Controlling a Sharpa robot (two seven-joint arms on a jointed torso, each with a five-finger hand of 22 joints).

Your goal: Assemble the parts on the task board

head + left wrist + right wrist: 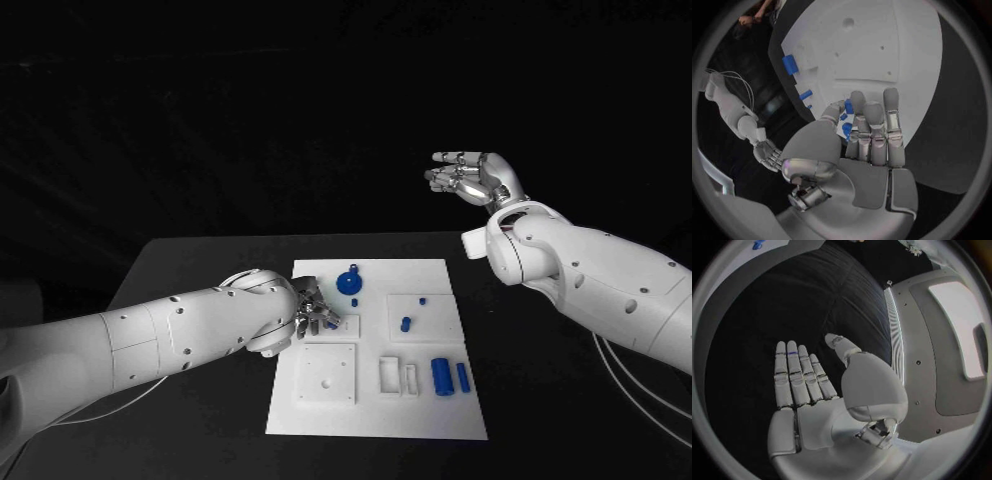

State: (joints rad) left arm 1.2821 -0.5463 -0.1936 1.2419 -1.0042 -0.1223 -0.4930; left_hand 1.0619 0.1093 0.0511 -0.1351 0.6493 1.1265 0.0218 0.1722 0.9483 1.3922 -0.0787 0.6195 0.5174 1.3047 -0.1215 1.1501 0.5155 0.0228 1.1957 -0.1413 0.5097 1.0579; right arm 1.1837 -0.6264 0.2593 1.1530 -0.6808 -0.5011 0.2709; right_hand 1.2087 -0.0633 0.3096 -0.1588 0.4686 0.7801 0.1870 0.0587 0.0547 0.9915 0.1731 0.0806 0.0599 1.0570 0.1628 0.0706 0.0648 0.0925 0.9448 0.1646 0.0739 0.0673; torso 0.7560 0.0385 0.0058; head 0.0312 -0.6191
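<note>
Left silver hand (310,312) on white rectangular task board (433,420), fingers hide small blue part (846,129); grip unclear. Right silver hand (469,178) raised, fingers apart, nothing held.

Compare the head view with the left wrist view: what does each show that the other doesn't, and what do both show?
Head view alone: the task board's whole outline and the round blue part near its far edge.
Left wrist view alone: the left hand's palm side, fingers bent and slightly apart over the board.
Both: the board, blue parts, and the raised right hand.
</note>
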